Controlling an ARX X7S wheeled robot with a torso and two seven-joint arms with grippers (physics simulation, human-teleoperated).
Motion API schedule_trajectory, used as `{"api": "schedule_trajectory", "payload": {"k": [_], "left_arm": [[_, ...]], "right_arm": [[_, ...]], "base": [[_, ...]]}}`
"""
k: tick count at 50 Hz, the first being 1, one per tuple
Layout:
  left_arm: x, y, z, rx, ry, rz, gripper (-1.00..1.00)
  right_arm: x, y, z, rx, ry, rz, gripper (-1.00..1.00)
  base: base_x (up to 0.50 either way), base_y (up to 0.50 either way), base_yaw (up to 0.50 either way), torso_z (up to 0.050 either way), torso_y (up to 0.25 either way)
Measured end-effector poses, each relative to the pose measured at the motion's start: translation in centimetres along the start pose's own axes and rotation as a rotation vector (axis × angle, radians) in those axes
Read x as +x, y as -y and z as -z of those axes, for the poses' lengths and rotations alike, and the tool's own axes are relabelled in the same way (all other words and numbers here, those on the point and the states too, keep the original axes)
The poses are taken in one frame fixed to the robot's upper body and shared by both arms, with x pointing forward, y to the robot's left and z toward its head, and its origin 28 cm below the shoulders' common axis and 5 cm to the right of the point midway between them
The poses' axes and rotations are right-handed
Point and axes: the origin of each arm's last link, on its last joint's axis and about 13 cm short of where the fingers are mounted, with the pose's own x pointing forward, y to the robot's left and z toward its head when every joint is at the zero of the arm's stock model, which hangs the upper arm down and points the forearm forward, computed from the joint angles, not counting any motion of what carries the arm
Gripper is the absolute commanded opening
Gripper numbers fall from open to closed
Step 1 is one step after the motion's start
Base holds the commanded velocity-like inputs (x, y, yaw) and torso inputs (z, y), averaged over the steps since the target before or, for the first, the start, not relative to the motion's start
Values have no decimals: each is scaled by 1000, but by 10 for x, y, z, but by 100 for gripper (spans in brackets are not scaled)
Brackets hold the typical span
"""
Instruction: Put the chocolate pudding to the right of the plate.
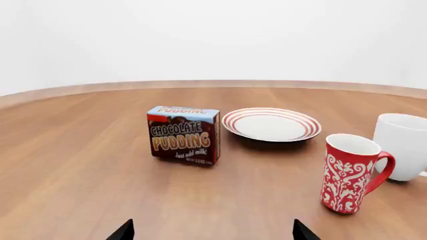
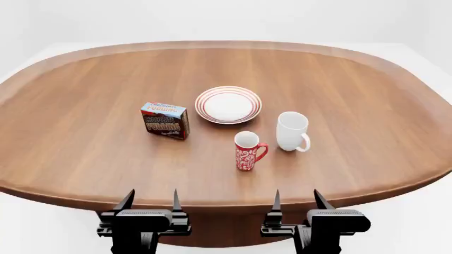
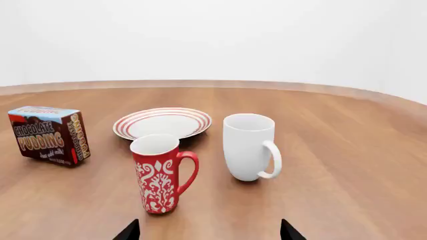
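The chocolate pudding carton (image 2: pixel 164 120), dark brown with a light blue top, stands on the wooden table (image 2: pixel 84 95), left of the white plate (image 2: pixel 228 105) with red rings. Both also show in the left wrist view, pudding (image 1: pixel 184 135) and plate (image 1: pixel 271 124), and in the right wrist view, pudding (image 3: pixel 49 135) and plate (image 3: pixel 162 123). My left gripper (image 2: pixel 150 200) is open and empty at the table's near edge, well short of the pudding. My right gripper (image 2: pixel 295 200) is open and empty at the near edge, short of the mugs.
A red patterned mug (image 2: pixel 247 151) stands in front of the plate. A plain white mug (image 2: pixel 291 130) stands to the right of it, just right and in front of the plate. The table's rounded near edge (image 2: pixel 226 198) runs just ahead of both grippers.
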Motion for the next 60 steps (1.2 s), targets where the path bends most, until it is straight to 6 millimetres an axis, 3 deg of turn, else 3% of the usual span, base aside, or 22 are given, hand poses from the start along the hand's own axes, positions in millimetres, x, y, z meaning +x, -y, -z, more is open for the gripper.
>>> {"api": "schedule_trajectory", "payload": {"k": [11,31,39,49,60], "left_arm": [[0,0,1,8,2,-5,100],[-1,-1,5,17,-2,-13,100],[-1,-2,5,22,-6,-20,100],[28,-7,-59,63,56,-28,100],[32,-8,-85,82,69,-34,100]], "right_arm": [[-1,0,3,4,-14,0,100],[-2,-3,8,-2,-29,-8,100],[-2,-4,7,0,-31,-11,100],[21,4,-60,-25,65,-51,100],[23,5,-89,-46,102,-79,100]], "base": [[0,0,0,0,0],[0,486,0,0,0],[62,18,0,0,0],[500,0,0,0,0],[500,0,0,0,0]]}}
